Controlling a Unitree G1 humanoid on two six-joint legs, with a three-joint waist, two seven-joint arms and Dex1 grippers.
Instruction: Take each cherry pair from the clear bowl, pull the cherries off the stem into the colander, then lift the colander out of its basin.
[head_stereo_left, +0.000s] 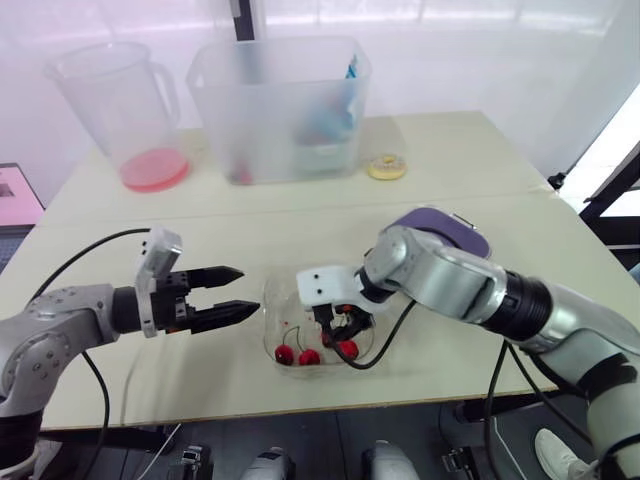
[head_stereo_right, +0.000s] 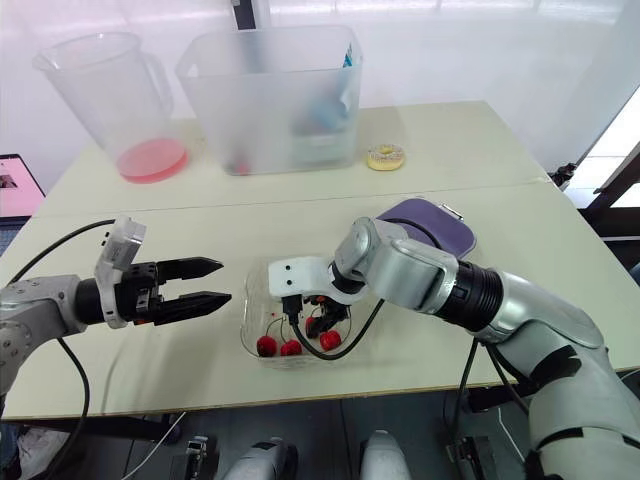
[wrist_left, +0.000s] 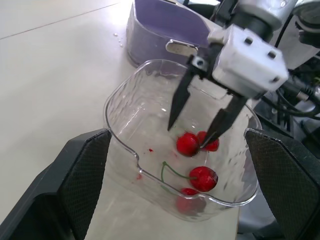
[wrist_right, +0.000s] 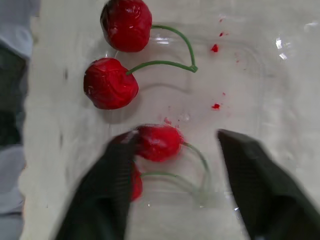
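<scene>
Now one cherry pair (wrist_right: 157, 142) lies on the floor of the clear bowl (head_stereo_left: 280, 320), with a second pair (wrist_right: 110, 82) just beside it. The fruit looks light, soft and slick-skinned, its green stems thin and bendy, so a gentle hold on one cherry seems safest. The right pincer (head_stereo_left: 340, 325) is released, its fingers straddling that pair; the left pincer (head_stereo_left: 245, 290) hovers spread beside the bowl. The purple colander (head_stereo_left: 440, 225) sits behind on the worktop (head_stereo_left: 200, 230)

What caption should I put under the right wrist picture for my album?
Open right gripper poised around a cherry pair in the clear bowl.
</scene>
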